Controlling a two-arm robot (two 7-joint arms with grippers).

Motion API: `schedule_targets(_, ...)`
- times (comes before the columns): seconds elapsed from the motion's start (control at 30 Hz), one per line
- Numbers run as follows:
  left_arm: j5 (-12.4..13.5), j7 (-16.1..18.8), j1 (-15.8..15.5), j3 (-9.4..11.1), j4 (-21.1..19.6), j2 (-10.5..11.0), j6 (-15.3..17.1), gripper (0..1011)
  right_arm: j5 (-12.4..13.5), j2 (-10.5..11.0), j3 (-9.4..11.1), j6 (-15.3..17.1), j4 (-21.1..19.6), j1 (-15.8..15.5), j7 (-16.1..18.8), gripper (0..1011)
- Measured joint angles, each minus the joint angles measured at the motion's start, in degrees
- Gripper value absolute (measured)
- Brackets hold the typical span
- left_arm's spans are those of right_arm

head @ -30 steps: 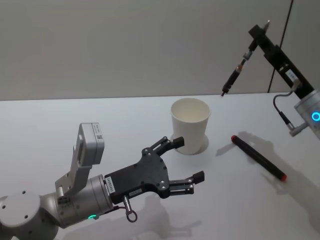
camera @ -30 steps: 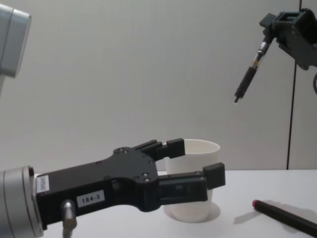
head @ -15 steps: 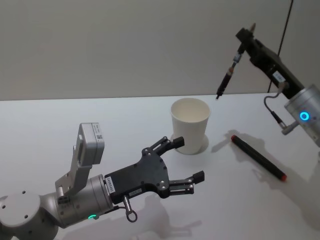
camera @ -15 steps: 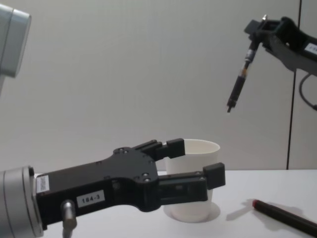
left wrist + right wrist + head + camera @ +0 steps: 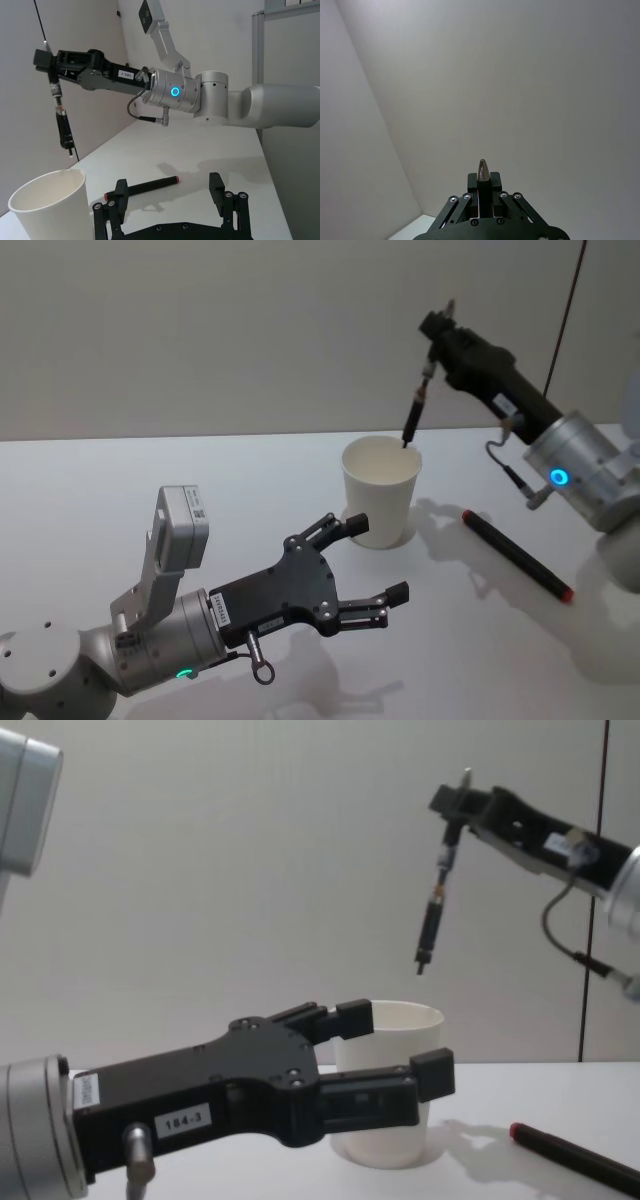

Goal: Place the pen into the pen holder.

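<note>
— Now, about the pen (image 5: 412,418): where exactly?

— Up in the air, hanging tip down and slightly tilted. Tip just above the far rim of the pen holder (image 5: 381,490), not yet inside. Pinched at the upper end by the right gripper (image 5: 435,328), fingers closed narrow on the barrel.

— And to handle?

— Probably light, stiff and slim, with a smooth barrel, so likely to swing or slip in such a high pinch. Best held near the top, as here, leaving the long lower part free to go in first. Worth lowering the tip past the rim before letting go, rather than dropping from above.

— Any worry about the holder?

— Thin paper, so presumably light and easy to knock over. Standing upright on the white table (image 5: 100,490), narrower at the base than at the mouth. Safer to aim for the middle of the opening than for the edge.

— Anything nearby?

— Left gripper (image 5: 377,558) low over the table, just in front of the holder, fingers spread wide and holding nothing. Hard to say whether touching the cup or only beside it. Off to the right, well apart from the holder, a black marker (image 5: 517,555) with a red end, lying flat on the table.
</note>
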Motion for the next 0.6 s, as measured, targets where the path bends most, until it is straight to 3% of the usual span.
schedule_targets(0.6, 0.0, 0.0, 0.0, 0.0, 0.0, 0.0, 0.0, 1001, -11.0, -3.1, -3.2, -3.3, 5.9, 3.0, 1.7, 148)
